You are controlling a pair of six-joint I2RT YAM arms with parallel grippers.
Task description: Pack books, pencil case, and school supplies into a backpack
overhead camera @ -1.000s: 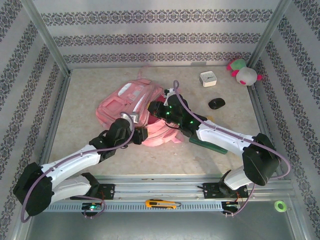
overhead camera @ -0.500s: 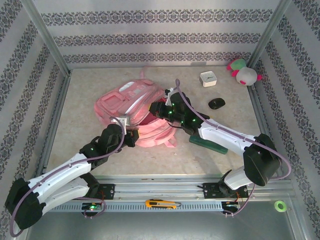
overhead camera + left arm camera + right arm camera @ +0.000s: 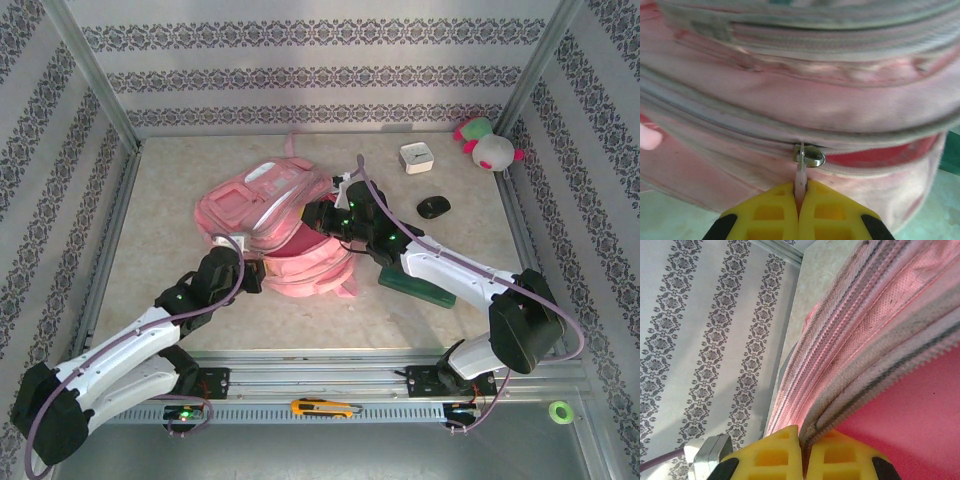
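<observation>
Left wrist view: the left gripper [image 3: 799, 202] is clenched on the zip pull [image 3: 800, 179] of the backpack [image 3: 790, 95]. Its open zip edge [image 3: 865, 385] is pinched tight by the right gripper [image 3: 803, 452]. From above, the backpack lies mid-table [image 3: 170, 210], between both grippers.

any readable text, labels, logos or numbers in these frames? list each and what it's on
None can be read in any view.
White patches on the backpack: any print is too small to read.
White box: dark mark on its front, too small to read.
Zip pull: no marking visible.
Wall pattern: ornament, not lettering.
</observation>
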